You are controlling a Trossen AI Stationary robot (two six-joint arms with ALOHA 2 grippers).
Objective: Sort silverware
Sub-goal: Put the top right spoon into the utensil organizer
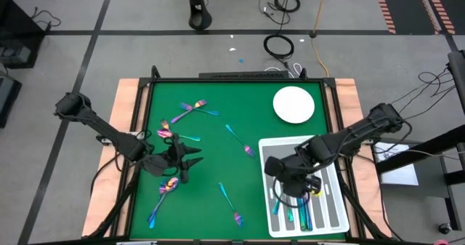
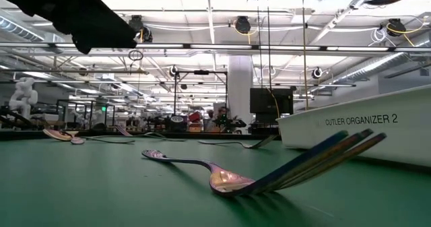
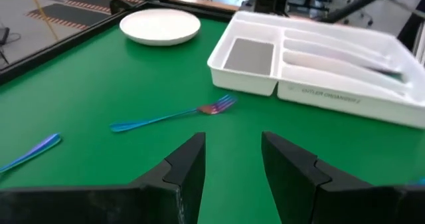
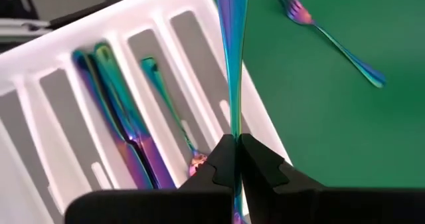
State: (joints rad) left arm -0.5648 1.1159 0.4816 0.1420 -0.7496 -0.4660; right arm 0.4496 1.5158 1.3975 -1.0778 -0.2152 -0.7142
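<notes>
Iridescent silverware lies scattered on the green mat: pieces near the far left point(image 1: 192, 108), a fork point(image 1: 234, 134) mid-table, and others near the front point(image 1: 227, 195). In the left wrist view a fork point(image 3: 174, 115) lies flat ahead of my open left gripper point(image 3: 231, 159), which hovers over the mat's left part point(image 1: 193, 158). My right gripper point(image 4: 234, 141) is over the white tray point(image 1: 328, 210) and shut on one slim piece. Several pieces point(image 4: 119, 117) lie in the tray's long compartments. My right gripper pinches a slim iridescent piece by its narrow shaft point(image 4: 233, 114) between the two fingers. The piece runs straight out beyond the fingertips and leaves the picture, so I cannot see its far end. It is lifted clear above the tray's long compartments.
A round white plate point(image 1: 293, 105) sits at the mat's far right. The tray point(image 3: 312, 58) fills the near right corner. A fork point(image 2: 269, 176) lies close to the low camera, and another fork point(image 4: 327, 32) lies on the mat beside the tray.
</notes>
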